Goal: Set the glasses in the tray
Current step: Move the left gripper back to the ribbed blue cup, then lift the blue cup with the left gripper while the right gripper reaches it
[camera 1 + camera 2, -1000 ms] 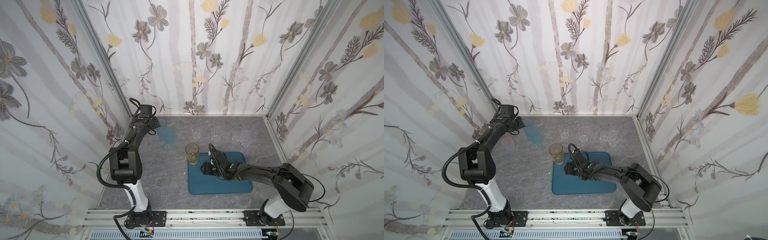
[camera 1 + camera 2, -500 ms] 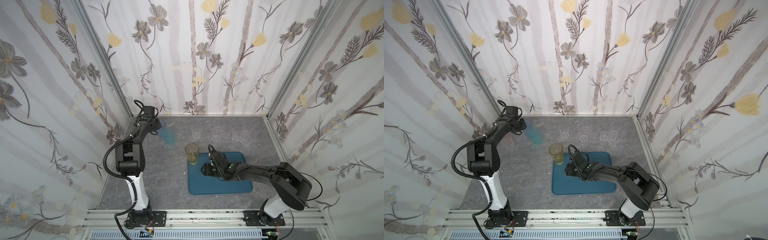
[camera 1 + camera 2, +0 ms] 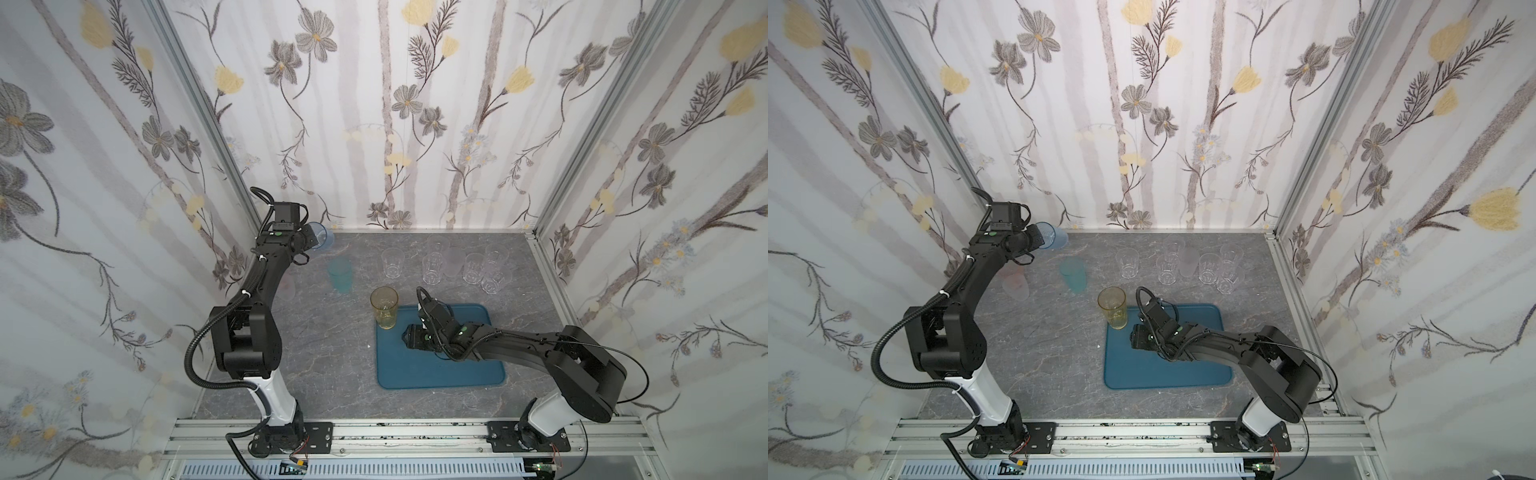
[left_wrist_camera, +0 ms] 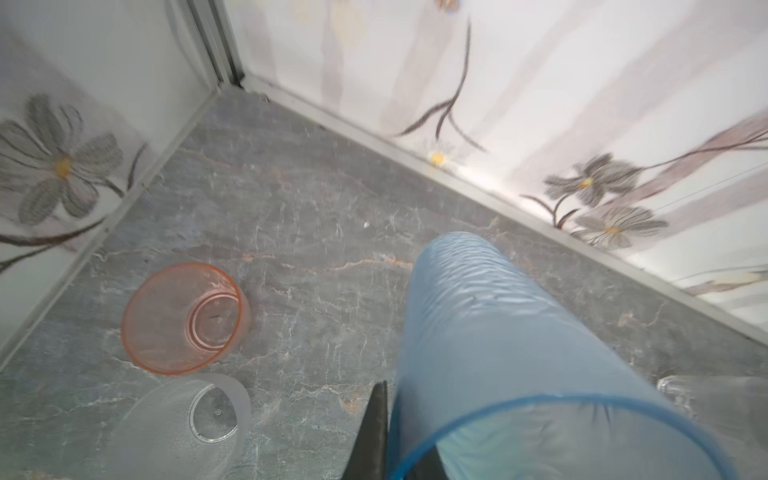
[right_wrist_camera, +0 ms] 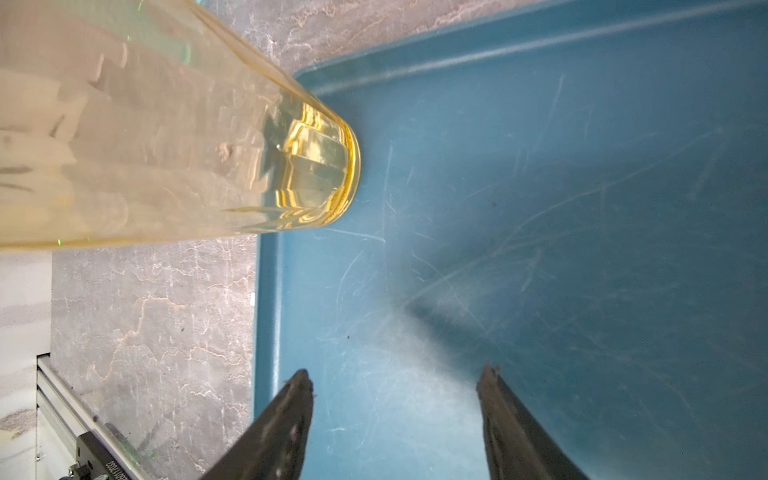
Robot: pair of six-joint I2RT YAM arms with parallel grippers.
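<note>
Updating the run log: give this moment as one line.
left gripper: shut on light blue glass | right gripper: open over tray | amber glass: upright in tray corner

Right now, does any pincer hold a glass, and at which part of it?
The left pincer holds the light blue glass by its wall at the rim. The right pincer stands open over the tray and holds nothing.

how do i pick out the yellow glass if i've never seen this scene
Find the flat teal-blue tray on the grey table. At its far left corner stands the amber-yellow glass, upright. It is the only yellow one, and the only glass on the tray.
</note>
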